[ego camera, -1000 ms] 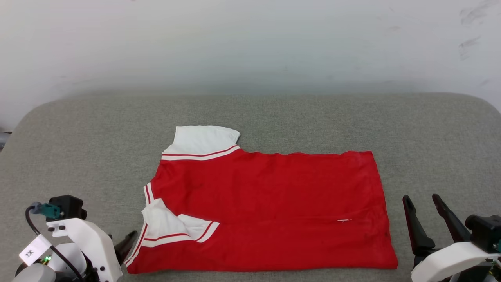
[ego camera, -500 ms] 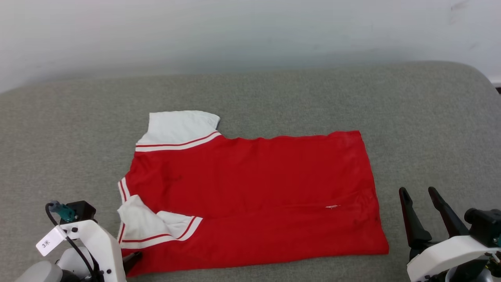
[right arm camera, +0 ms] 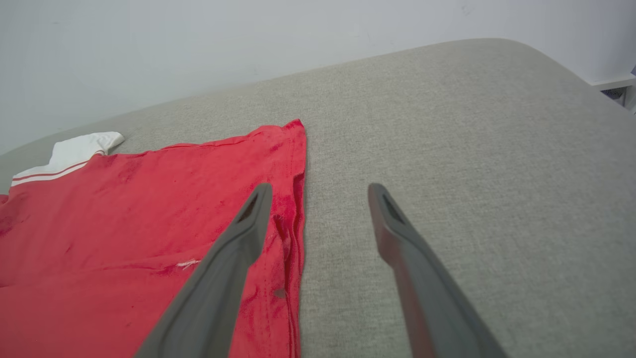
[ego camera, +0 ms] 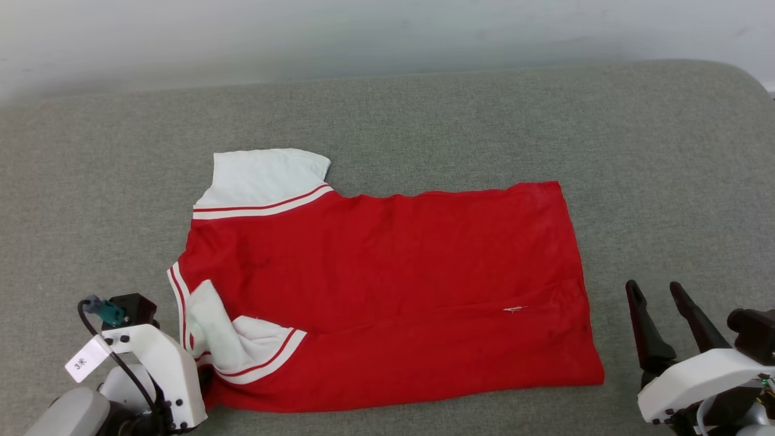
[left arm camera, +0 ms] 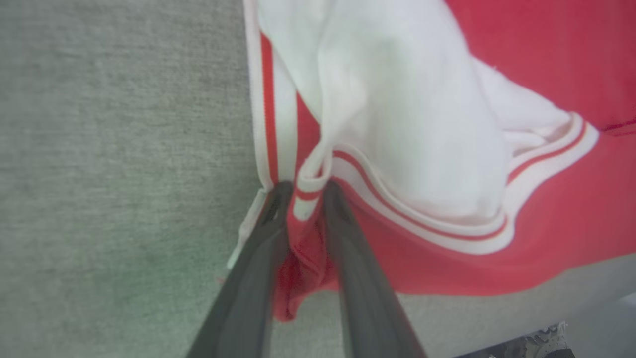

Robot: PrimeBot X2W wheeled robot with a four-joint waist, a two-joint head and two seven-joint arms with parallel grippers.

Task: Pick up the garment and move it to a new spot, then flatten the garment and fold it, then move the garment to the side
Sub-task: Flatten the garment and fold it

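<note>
The garment (ego camera: 387,272), a red jersey with white sleeves and striped trim, lies folded lengthwise on the grey cushioned surface (ego camera: 424,121). Its near sleeve is bunched at the lower left corner. In the left wrist view my left gripper (left arm camera: 305,191) is shut on the garment (left arm camera: 422,124), with its striped sleeve trim and red edge pinched between the two dark fingers. In the head view that arm's white wrist (ego camera: 163,369) covers the grip. My right gripper (ego camera: 655,287) stands open just right of the garment's hem, holding nothing. In the right wrist view the right gripper (right arm camera: 320,191) hovers beside the garment's (right arm camera: 149,209) hem edge.
A pale wall (ego camera: 387,30) runs behind the cushioned surface. The surface rounds off at the far right corner (right arm camera: 571,69), where a white ledge (right arm camera: 613,82) shows beyond it. Bare grey fabric stretches to the garment's left, right and far side.
My left gripper has closed on the garment's near sleeve trim, and the sleeve has bunched up. The head camera has tilted down, shifting the whole picture. The right gripper stays open.
</note>
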